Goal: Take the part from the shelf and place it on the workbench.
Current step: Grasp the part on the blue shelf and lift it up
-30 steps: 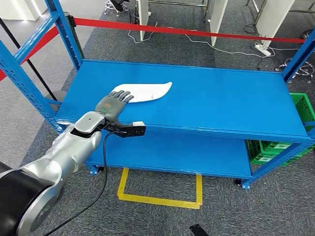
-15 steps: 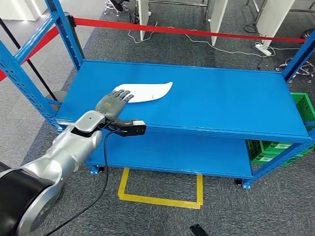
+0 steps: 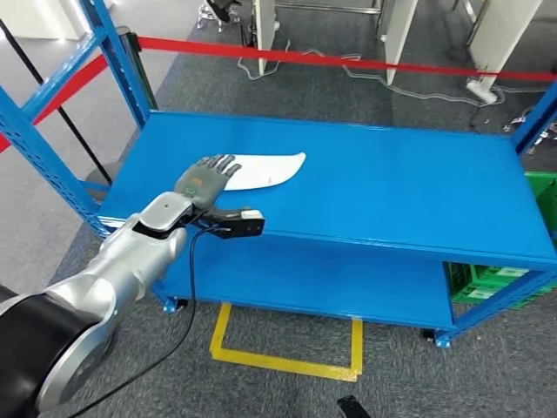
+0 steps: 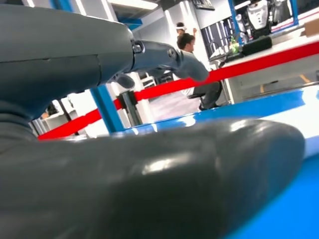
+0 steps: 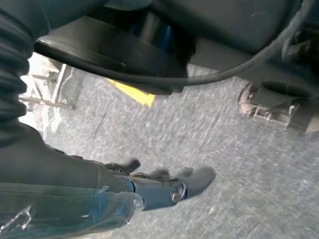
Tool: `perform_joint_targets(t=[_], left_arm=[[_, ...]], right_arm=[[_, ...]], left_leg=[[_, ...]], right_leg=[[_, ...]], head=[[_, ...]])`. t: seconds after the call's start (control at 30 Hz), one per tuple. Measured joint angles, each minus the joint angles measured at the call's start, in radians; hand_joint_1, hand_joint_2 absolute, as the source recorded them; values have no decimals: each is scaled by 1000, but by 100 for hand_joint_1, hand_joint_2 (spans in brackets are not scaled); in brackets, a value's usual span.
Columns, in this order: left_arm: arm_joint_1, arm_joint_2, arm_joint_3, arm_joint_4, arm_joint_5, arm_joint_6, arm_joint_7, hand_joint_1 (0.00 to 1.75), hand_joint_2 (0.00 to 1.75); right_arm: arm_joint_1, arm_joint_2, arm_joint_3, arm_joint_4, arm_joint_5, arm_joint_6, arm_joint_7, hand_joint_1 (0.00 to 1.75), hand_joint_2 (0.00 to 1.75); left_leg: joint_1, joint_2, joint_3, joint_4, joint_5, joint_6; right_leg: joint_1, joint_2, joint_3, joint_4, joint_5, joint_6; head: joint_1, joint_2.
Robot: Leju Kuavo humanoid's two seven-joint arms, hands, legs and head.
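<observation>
Fingers (image 3: 222, 164) on my left hand (image 3: 204, 180) are stretched out flat and a bit apart, lying over the near end of the white part (image 3: 266, 168), so nothing is actually gripped yet. From the head view I can't tell if the tips are pressing on it or just hovering over it, honestly.

That part is a long, thin, curved white piece lying flat on the top level of the blue shelf (image 3: 394, 192), toward the left side and a bit back from the front edge. Because it's so flat, my guess is I can't just wrap around it from above, which would explain the flat palm-down approach: get the hand over one end, then curl under an edge or drag it toward the shelf's front lip where it can be pinched.

In the left wrist view my thick thumb (image 4: 158, 184) sits low along the blue surface with the darker fingers held above it, so there's a gap between them for the part to go into.

My right hand (image 5: 165, 186) hangs down by my side over the grey carpet (image 5: 244, 164), fingers loosely extended and holding nothing, out of the way for now.

So the task looks barely started: the pickup isn't done and the trip to the table is all ahead.
</observation>
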Motion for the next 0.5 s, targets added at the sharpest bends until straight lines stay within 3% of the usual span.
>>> perform_joint_targets(t=[0.07,0.13,0.17,0.23,0.3,0.37,0.43,0.5], left_arm=[[0,0,-1,0,0,0,0,0,0],[-2,0,-2,0,0,0,0,0,0],[-3,-1,-2,-1,0,0,0,0,0],[-3,-1,-3,0,0,0,1,0,0],[1,0,-3,1,-1,0,2,0,0],[2,0,-5,1,-2,0,4,0,0],[-1,0,-6,1,-3,0,7,0,0],[-5,0,-8,2,-3,0,10,0,0]], right_arm=[[-1,0,0,0,0,-1,0,0,175],[-1,0,-1,0,0,-1,0,0,175],[-1,0,-1,0,0,-1,0,0,175],[0,0,-1,0,1,-1,0,0,175],[2,0,-1,0,1,-1,0,0,175],[4,0,-2,0,1,-1,1,0,175],[5,0,-3,0,1,-1,2,0,175],[5,1,-5,0,2,-1,3,0,175]], left_leg=[[1,2,-1,1,-3,-7],[1,8,-18,36,-21,-12],[0,10,-44,84,-39,-13],[-2,12,-125,217,-80,-11],[-5,12,-188,296,-79,-5],[-9,12,-182,243,-10,6],[-17,13,-131,119,68,19],[-24,13,-89,35,76,26]], right_leg=[[1,4,-2,4,-6,-24],[2,6,5,5,-13,-42],[2,5,10,4,-17,-49],[6,4,19,3,-27,-60],[10,5,31,3,-39,-66],[13,9,50,3,-54,-66],[16,10,70,2,-72,-58],[19,8,81,-3,-87,-46]], head=[[-6,0],[-10,0],[-12,0],[-15,0],[-17,0],[-17,0],[-18,0],[-17,0]])
